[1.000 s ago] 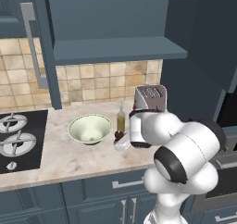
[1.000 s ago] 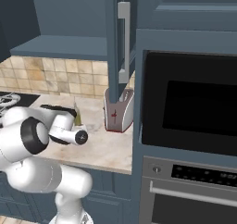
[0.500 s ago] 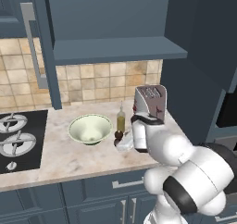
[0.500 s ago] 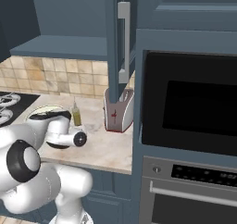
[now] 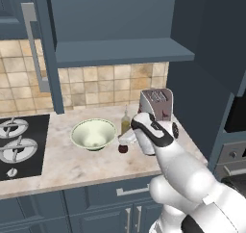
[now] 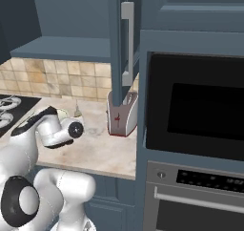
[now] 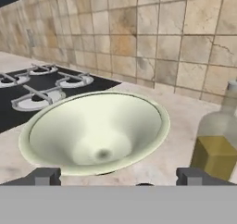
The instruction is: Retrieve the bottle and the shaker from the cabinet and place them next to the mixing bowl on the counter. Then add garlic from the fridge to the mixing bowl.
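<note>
The pale green-cream mixing bowl (image 5: 93, 133) stands on the beige counter (image 5: 72, 165). Just right of it is the slim bottle (image 5: 126, 121) of yellow-olive liquid. In front of the bottle, the small dark reddish shaker (image 5: 123, 148) stands on the counter. My gripper (image 5: 126, 141) hovers right over the shaker. In the hand view the gripper (image 7: 119, 179) is open, its fingertips (image 7: 44, 177) set wide apart. The bowl (image 7: 97, 130) lies ahead of them and the bottle (image 7: 216, 146) is at the right. The cabinet (image 5: 120, 51) above has a bare shelf.
A toaster (image 5: 156, 103) stands behind the bottle at the counter's right end. A black hob (image 5: 19, 140) lies left of the bowl. The open cabinet door (image 6: 127, 44) hangs above the toaster, with a built-in oven (image 6: 195, 110) to the right.
The arm's elbow has swung down and toward the camera. The hand stays over the shaker, and bowl, bottle and shaker have not moved.
</note>
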